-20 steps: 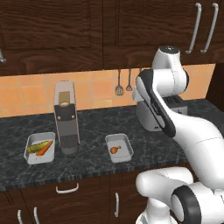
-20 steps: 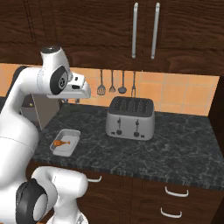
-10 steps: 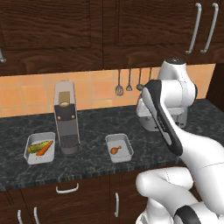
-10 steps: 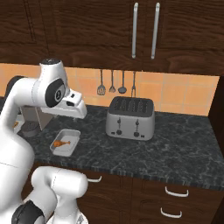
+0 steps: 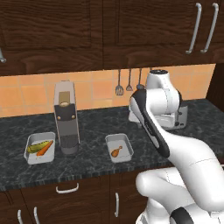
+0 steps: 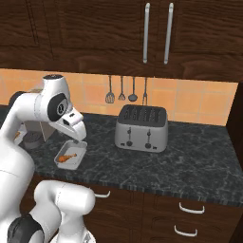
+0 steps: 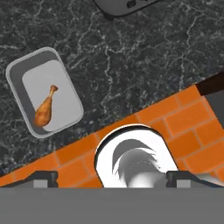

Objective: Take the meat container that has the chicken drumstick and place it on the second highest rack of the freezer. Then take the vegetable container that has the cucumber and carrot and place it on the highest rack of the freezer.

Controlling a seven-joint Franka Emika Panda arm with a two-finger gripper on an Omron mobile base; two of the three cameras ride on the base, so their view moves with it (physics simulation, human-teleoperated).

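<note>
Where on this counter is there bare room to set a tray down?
Bare black counter runs right of the toaster, and another patch lies between the drumstick tray and the toaster. It is tighter on the left, where the vegetable tray sits close beside the coffee machine.

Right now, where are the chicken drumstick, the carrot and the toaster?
chicken drumstick (image 7: pixel 45 109): hand view, on its meaty middle.
carrot (image 5: pixel 44 148): left base view, mid-length of its orange body.
toaster (image 6: pixel 142 129): right base view, centre of its front face.
</note>
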